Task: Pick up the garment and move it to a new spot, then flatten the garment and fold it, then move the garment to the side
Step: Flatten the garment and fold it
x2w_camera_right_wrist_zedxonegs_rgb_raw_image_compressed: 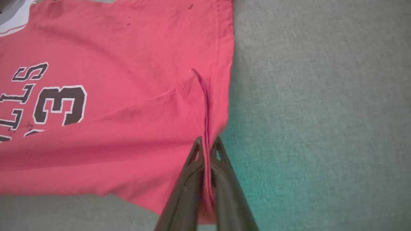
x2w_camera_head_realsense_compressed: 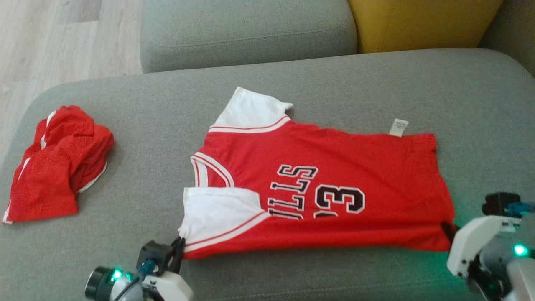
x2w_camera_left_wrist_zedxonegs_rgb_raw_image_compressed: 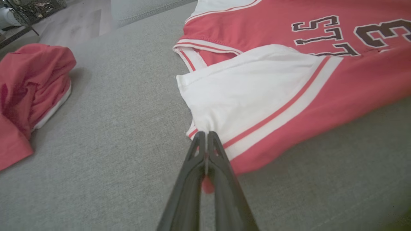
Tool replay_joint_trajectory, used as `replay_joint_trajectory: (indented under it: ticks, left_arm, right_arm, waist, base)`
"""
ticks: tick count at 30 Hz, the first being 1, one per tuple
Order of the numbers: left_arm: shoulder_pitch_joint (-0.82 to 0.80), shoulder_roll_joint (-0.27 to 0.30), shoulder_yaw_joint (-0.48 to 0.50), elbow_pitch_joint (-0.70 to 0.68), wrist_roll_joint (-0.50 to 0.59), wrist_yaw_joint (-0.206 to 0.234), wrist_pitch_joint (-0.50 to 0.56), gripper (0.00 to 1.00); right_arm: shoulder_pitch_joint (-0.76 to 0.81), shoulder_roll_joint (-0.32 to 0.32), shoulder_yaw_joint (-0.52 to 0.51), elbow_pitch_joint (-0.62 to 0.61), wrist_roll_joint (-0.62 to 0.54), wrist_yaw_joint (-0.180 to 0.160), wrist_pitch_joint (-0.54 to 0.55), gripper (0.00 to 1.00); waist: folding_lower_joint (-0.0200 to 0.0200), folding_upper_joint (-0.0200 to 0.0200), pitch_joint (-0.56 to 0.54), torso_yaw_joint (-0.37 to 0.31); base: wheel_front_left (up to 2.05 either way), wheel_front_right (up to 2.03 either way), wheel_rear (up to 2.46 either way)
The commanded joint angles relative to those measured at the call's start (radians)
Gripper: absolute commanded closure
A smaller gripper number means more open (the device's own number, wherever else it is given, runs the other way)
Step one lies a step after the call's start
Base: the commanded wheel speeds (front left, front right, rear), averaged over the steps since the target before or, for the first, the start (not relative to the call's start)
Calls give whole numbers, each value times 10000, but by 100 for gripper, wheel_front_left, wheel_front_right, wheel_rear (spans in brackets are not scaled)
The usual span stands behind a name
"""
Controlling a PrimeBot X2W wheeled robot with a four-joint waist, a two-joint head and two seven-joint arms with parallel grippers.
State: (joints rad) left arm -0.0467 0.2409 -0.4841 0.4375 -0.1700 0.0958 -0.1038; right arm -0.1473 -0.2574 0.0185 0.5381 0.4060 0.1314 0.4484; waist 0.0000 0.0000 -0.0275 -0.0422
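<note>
The garment [x2w_camera_head_realsense_compressed: 326, 188], a red knit jersey with white short sleeves, red-and-white striped trim and black block lettering outlined in white, lies spread across the middle of a grey cushion [x2w_camera_head_realsense_compressed: 138, 138] of coarse woven fabric. Its neck opening points left and its straight hem points right. Its near long side is turned over onto the front, so a smooth red band and the near sleeve [x2w_camera_head_realsense_compressed: 217, 211] cover the lower part of the letters and numerals. The far sleeve [x2w_camera_head_realsense_compressed: 250, 109] lies flat and angled away, and a small white label [x2w_camera_head_realsense_compressed: 398, 126] sticks out past the far edge near the hem. The left gripper [x2w_camera_left_wrist_zedxonegs_rgb_raw_image_compressed: 205, 135], its two slim dark fingers pressed together, pinches the near-left corner of the garment, where the white sleeve gathers into a small pucker. The right gripper [x2w_camera_right_wrist_zedxonegs_rgb_raw_image_compressed: 207, 142] has its fingers closed on the near-right hem corner, with a thin raised ridge of red cloth running up from between the tips. Well to the left on the same cushion sits a crumpled heap [x2w_camera_head_realsense_compressed: 54, 163] of red speckled cloth with white piping, apart from the garment. Beyond the cushion are a rounded grey backrest [x2w_camera_head_realsense_compressed: 246, 33] and a mustard-yellow pillow [x2w_camera_head_realsense_compressed: 418, 23], with pale wood-plank floor [x2w_camera_head_realsense_compressed: 50, 42] at the far left.
</note>
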Motion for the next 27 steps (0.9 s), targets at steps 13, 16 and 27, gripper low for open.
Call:
replay_joint_trajectory:
  ticks: [13, 16, 27]
  left_arm:
    - [-45, 213, 408, -1127, -194, 413, 181, 0]
    - [-183, 69, 767, -1511, -456, 635, -282, 0]
    - [-606, -436, 1816, -2810, -979, 968, -1542, 0]
  right_arm:
    - [1120, 342, -929, -3227, -234, -7, 842, 0]
    - [954, 671, -1130, -3837, -374, -7, -34, 0]
    - [654, 1508, -387, -4341, -588, -7, -3418, 0]
  waist:
    - [0, 0, -59, -86]
    - [0, 0, -2, -113]
    - [0, 0, 199, -416]
  base:
    - [0, 0, 0]
    - [0, 0, 0]
    - [0, 0, 0]
